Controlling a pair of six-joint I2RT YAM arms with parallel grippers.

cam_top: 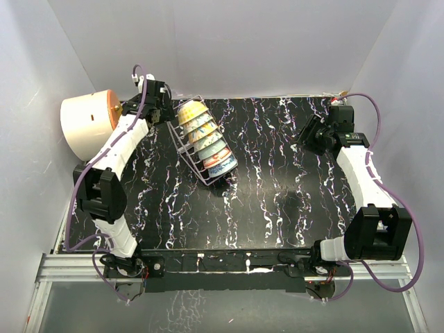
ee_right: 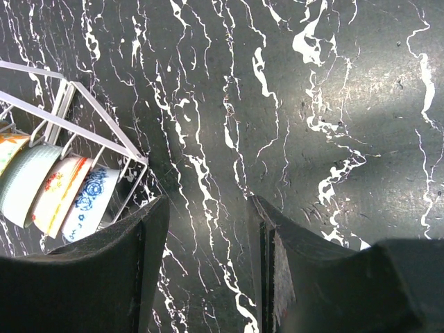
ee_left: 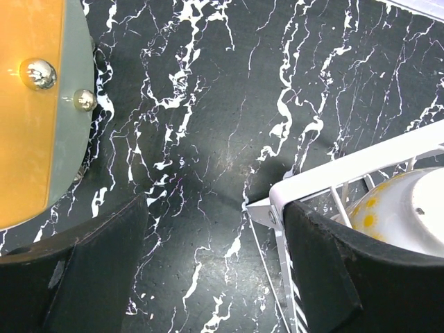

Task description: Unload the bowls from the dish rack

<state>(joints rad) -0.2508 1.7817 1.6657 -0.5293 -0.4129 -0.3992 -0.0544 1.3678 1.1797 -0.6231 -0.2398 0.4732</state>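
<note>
The silver wire dish rack (cam_top: 191,154) stands on the black marble table left of centre, with several patterned bowls (cam_top: 207,137) on edge in a row in it. My left gripper (cam_top: 161,111) hangs open at the rack's far left end. In the left wrist view the rack's corner (ee_left: 277,202) sits just inside the right finger (ee_left: 361,277), and a yellow-and-white bowl (ee_left: 409,211) shows behind it. Only table and the rack's corner lie between the fingers of the left gripper (ee_left: 215,257). My right gripper (cam_top: 309,132) is half open far to the right. The right wrist view shows this gripper (ee_right: 208,263) over bare table, with the rack (ee_right: 90,118) and bowls (ee_right: 41,187) at the left.
A large cream-and-orange cylinder (cam_top: 87,123) lies at the table's far left edge, right behind the left arm; its orange end (ee_left: 28,118) fills the left of the left wrist view. White walls close in the table on three sides.
</note>
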